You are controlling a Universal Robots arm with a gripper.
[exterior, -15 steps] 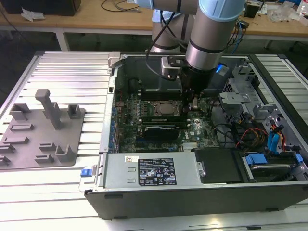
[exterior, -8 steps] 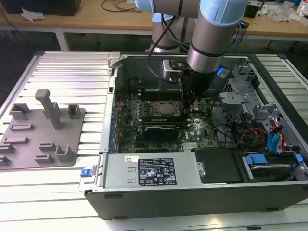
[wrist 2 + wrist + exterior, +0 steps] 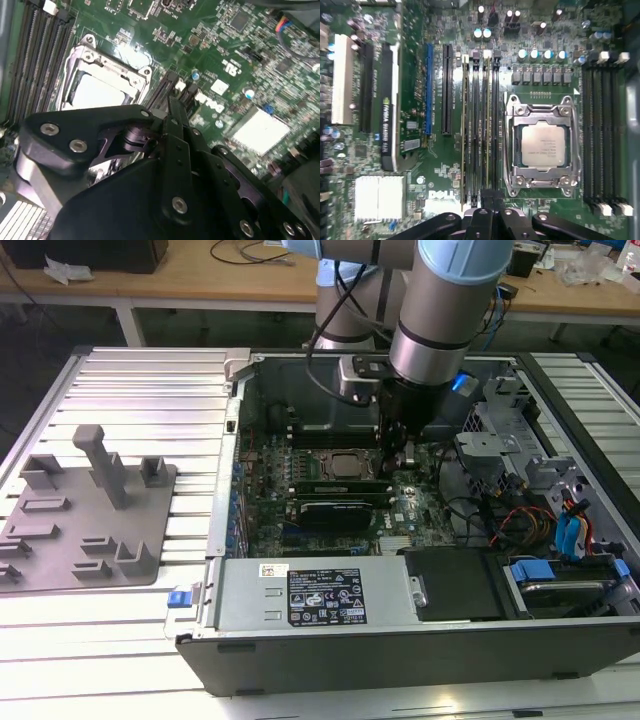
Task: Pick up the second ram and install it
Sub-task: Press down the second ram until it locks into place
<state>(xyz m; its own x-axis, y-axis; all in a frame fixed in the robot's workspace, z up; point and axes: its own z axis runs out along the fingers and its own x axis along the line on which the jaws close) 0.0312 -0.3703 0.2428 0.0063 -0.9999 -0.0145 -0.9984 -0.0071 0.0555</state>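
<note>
- The claw, fingers pressed together, bears down on one end of the memory stick, seating it beside the processor.
- It grips nothing.

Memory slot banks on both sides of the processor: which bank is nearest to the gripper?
The bank between the processor and the blue slot; the gripper stands at its end. The other bank lies beyond the processor.

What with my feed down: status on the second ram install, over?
Gripper low over slots beside CPU socket. Second ram in slot line beneath; seating unclear. Nothing blocking.
</note>
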